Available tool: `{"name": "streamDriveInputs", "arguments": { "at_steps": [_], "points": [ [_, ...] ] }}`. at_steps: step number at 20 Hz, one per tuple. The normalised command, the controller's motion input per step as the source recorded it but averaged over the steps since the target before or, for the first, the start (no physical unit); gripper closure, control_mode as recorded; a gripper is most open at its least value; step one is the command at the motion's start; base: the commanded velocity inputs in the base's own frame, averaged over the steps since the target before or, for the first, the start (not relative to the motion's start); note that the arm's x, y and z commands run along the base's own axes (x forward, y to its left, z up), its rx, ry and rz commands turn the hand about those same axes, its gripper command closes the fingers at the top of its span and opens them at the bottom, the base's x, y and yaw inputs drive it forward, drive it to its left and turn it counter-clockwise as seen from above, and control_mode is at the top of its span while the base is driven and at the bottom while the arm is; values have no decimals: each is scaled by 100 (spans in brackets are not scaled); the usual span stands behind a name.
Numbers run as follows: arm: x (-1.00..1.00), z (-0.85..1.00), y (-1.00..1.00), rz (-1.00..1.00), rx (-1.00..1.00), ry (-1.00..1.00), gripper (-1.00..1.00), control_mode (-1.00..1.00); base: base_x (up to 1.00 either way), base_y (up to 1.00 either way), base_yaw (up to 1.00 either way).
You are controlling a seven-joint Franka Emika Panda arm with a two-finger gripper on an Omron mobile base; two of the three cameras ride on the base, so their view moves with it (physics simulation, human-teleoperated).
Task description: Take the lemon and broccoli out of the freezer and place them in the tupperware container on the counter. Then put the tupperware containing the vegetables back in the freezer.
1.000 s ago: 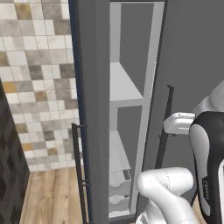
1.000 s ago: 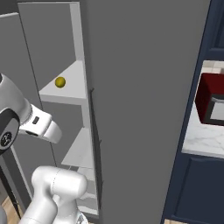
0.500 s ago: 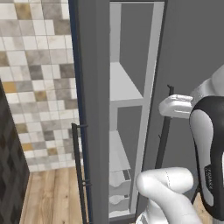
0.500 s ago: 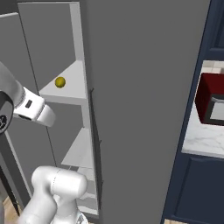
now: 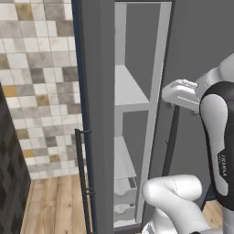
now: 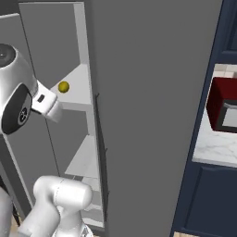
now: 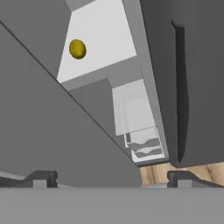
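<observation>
On freezer (image 6: 139, 115) shelf, lemon (image 6: 64, 86); claw (image 7: 109, 177) apart

Mosaic tile wall (image 5: 36, 68), wood floor (image 5: 55, 205)

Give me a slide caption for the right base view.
Lemon on a white shelf of the open freezer, arm's end effector nearby.

A white shelf (image 6: 78, 90) inside the open freezer (image 6: 139, 92) carries the lemon (image 6: 64, 86), lying alone toward its front.
</observation>
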Motion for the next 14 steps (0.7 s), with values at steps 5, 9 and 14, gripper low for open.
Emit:
{"name": "streamDriveInputs", "arguments": {
  "at_steps": [5,9,14],
  "points": [
    [73,0,29,0,9,-2,-100,-100,0,0,0],
    [53,0,33,0,6,-1,-100,-100,0,0,0],
    [61,0,26,0,3,0,-100,-100,0,0,0]
  ]
}}
